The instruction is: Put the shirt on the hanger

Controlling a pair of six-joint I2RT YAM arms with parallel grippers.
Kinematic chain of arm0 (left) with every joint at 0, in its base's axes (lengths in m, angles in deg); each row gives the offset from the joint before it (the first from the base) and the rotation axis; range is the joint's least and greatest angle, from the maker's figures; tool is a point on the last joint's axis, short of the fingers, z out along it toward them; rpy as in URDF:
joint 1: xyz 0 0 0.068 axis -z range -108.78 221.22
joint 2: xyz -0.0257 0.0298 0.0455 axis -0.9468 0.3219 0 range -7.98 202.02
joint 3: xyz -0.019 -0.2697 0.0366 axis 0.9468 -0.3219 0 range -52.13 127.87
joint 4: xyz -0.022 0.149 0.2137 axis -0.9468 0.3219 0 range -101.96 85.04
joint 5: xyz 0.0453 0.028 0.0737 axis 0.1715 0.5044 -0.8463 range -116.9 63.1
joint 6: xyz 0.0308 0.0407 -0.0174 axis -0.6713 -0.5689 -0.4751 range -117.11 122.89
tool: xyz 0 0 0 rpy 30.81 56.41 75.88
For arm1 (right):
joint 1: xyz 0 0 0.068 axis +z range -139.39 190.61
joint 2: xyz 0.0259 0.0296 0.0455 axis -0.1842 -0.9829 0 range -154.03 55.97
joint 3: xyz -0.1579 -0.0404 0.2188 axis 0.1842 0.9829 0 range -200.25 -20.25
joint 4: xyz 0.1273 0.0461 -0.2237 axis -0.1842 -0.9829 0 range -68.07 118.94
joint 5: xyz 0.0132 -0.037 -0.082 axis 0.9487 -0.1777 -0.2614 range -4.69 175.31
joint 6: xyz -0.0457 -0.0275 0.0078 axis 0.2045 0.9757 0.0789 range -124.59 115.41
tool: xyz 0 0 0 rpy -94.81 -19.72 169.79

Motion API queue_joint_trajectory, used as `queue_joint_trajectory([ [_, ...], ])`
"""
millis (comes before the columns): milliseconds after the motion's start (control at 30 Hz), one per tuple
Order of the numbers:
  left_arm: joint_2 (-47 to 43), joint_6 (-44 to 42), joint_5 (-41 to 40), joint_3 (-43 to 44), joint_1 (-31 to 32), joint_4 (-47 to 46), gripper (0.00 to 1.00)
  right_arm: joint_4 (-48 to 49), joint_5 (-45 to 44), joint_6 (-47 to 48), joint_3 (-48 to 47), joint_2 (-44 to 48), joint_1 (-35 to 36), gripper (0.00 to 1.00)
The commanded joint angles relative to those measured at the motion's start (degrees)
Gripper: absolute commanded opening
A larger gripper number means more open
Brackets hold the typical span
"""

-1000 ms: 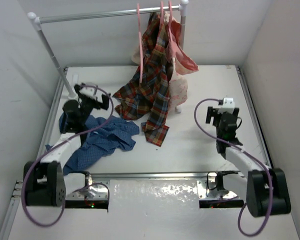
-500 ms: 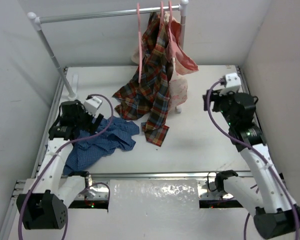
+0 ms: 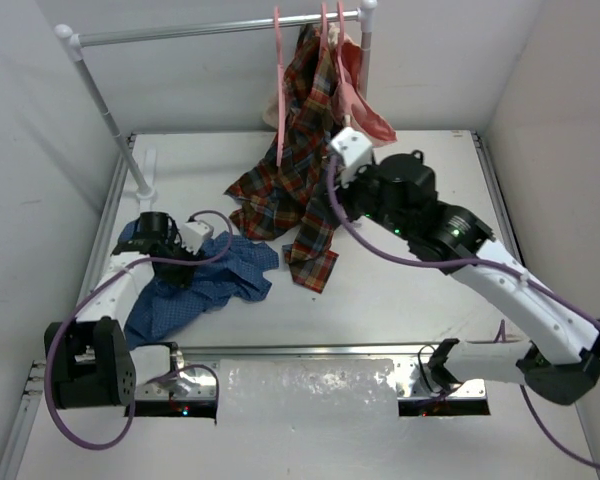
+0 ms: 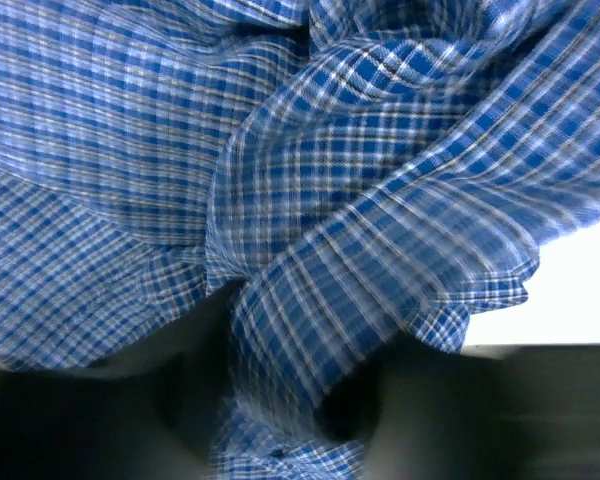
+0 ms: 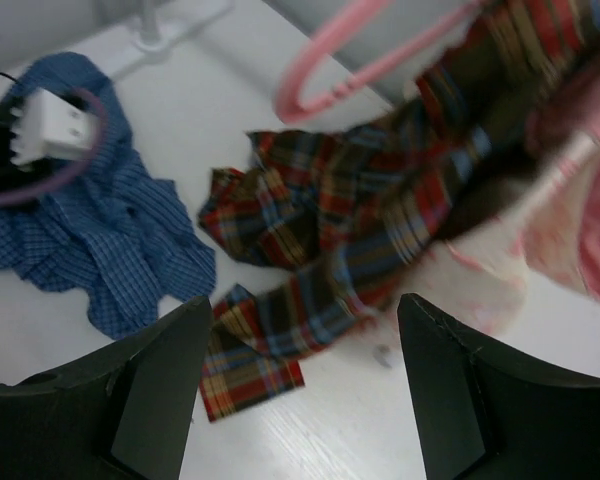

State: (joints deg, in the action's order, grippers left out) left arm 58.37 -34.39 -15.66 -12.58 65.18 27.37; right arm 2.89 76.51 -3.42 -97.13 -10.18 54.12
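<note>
Your right gripper (image 5: 302, 315) has swung over to the hanger (image 3: 280, 80) on the rail (image 3: 180, 32), jaws apart, likely to fetch it, while your left gripper (image 3: 167, 248) has sunk into the shirt (image 3: 205, 285) heaped on the table (image 3: 390, 305), and its jaws are still closing

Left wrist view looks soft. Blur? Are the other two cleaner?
Left wrist view: the blue shirt fills the frame, sharp up top, smeared low, with the left hand's fingers dark and out of focus. Right wrist view: plaid shirt blurred, blue shirt clearer. Top view: sharp, with glare on the shiny strip at the near edge.
</note>
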Motion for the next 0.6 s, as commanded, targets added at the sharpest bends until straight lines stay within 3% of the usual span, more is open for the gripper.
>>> queue_joint_trajectory([
  [0,1.1,-0.5,0.9,0.1,-0.3,-2.3,0.32,-0.4,-5.4,3.2,-7.0,-4.1,5.9,0.75],
  [100,0.8,-0.7,5.1,2.2,-0.3,-1.2,0.0,-0.1,-5.7,2.9,-8.7,-6.2,7.0,0.76],
  [400,-11.6,2.3,22.4,11.7,-0.2,-7.4,0.0,2.4,-1.3,2.3,-4.9,-4.4,7.5,0.77],
  [567,-16.0,-0.4,28.9,19.1,-0.2,-4.3,0.02,3.9,8.4,5.9,-2.1,-2.2,8.4,0.77],
])
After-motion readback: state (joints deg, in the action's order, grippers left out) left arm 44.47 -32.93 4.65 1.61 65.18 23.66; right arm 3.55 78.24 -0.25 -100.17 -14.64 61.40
